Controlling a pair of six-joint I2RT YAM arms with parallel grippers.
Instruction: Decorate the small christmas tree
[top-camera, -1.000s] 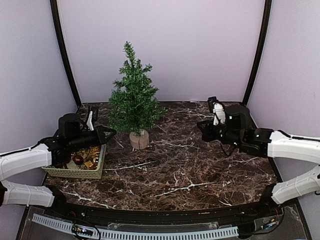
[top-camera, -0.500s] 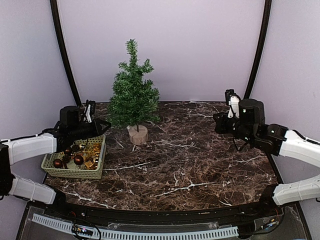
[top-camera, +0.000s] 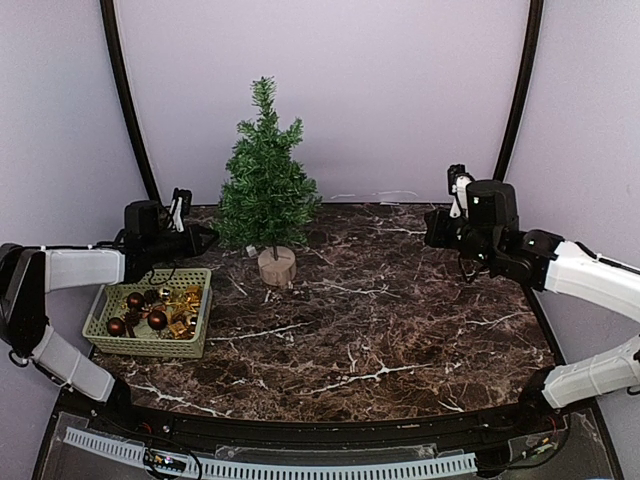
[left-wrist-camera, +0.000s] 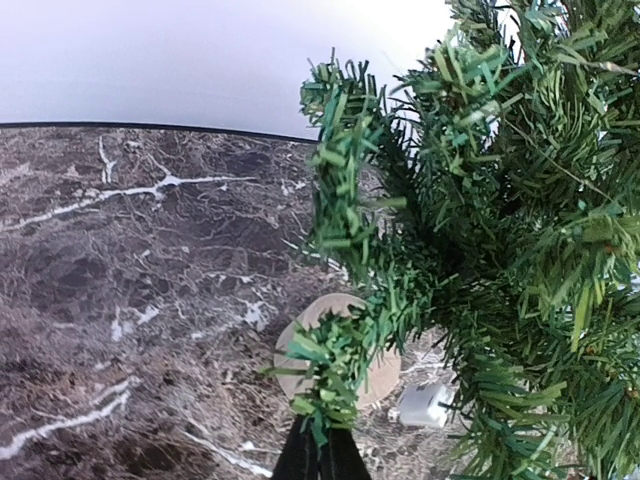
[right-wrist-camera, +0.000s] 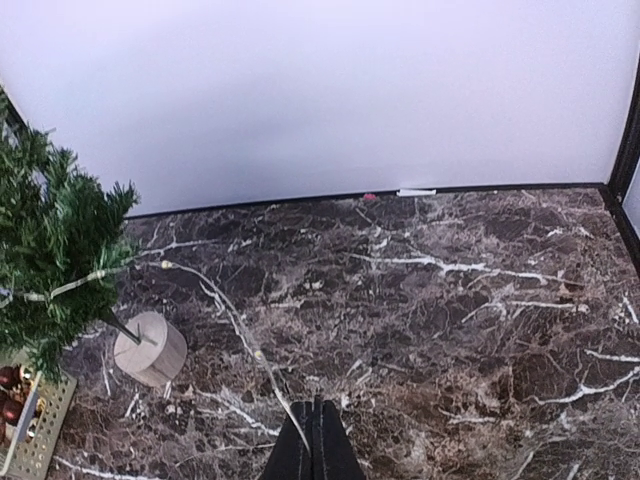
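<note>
Pale lilac walls (top-camera: 380, 100) close in a dark brown, white-veined marble table (top-camera: 400, 330). The small christmas tree (top-camera: 265, 190) stands upright on its round pale wooden base (top-camera: 277, 266) at about 11 o'clock from the table's middle, close to the back wall. At 9 o'clock, on the left edge, sits a green basket (top-camera: 140, 347) holding brown and gold ornaments (top-camera: 157, 318). The left arm rises from its mount at the near left corner and folds sharply at an elbow against the left edge. Its white forearm then runs level toward 3 o'clock above the basket's far end. The left claw (top-camera: 207, 239) reaches the tree's lowest left branches. In the left wrist view its fingers (left-wrist-camera: 305, 458) are pressed tight together with a green branch tip right at their ends, and I cannot tell whether that tip is pinched. A small white block (left-wrist-camera: 420, 403) lies just beside the base. The right arm comes in from the right edge, its forearm angled toward 10 o'clock, its black wrist held high at about 2 o'clock. The right claw (top-camera: 430, 229) points toward 9 o'clock, well apart from the tree. Its fingers (right-wrist-camera: 300, 450) are closed with no gap. A thin pale wire (right-wrist-camera: 225, 310) trails from the tree across the table to them, and I cannot tell whether it is gripped.
</note>
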